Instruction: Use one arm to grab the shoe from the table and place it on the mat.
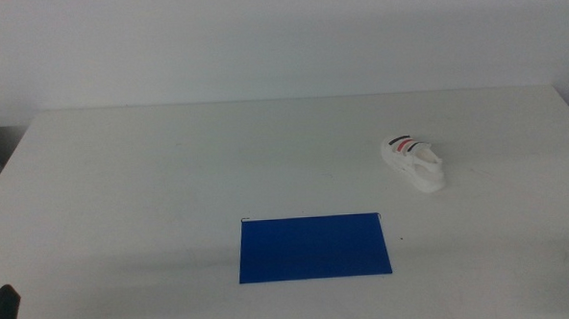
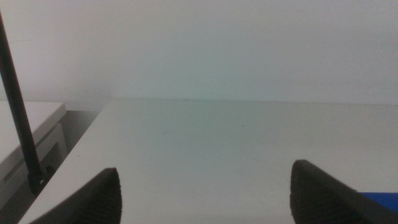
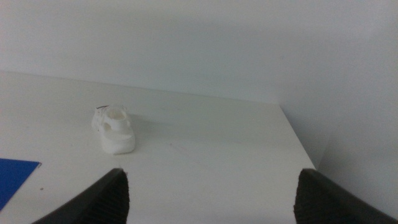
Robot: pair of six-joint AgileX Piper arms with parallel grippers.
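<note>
The shoe, a small white sneaker with red and dark stripes, lies on the right part of the white table. The dark blue mat lies flat near the front middle, left of and nearer than the shoe. In the right wrist view the shoe sits well ahead of my right gripper, whose jaws stand wide apart and empty; a corner of the mat shows there too. My left gripper is open and empty, and only its dark tip shows at the bottom left corner of the middle view.
A plain white wall runs behind the table's far edge. In the left wrist view a thin black rod and a pale shelf stand just off the table's side edge. The right wrist view shows the table's far corner.
</note>
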